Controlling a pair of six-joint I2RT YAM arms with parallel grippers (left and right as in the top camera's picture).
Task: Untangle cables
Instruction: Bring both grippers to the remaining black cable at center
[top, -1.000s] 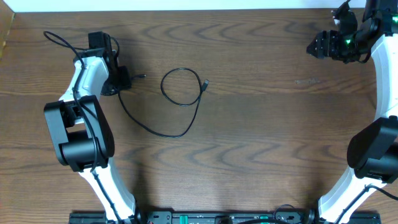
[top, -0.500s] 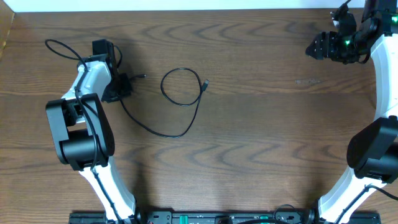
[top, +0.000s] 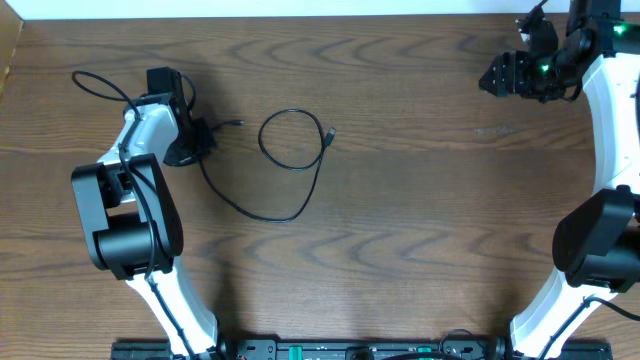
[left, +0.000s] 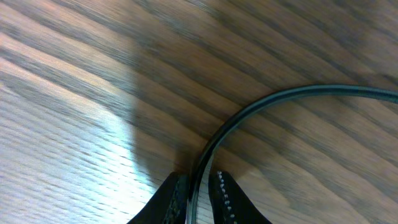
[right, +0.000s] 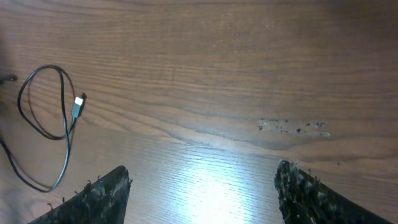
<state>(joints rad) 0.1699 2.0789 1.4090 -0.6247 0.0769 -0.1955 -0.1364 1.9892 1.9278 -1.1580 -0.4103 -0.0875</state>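
The black cable (top: 262, 138) lies on the wooden table (top: 420, 210), with a round loop at the middle and a plug end (top: 330, 135) on the loop's right. A long slack curve runs from the loop back to the left. My left gripper (top: 203, 140) is closing on this cable near its other end; in the left wrist view the cord (left: 249, 112) passes between the fingertips (left: 198, 190). My right gripper (top: 495, 76) is open and empty at the far right corner, well away from the cable (right: 43, 102). The white cable is not in view.
A thicker black wire (top: 95, 80) fixed to the left arm loops over the far left of the table. A faint scuff mark (right: 292, 126) shows on the wood below the right gripper. The table's far edge (top: 300, 14) runs along the top.
My right gripper has shifted a little to the left. My left gripper has barely moved and is now closing on the black cable. The cable's loop has not moved.
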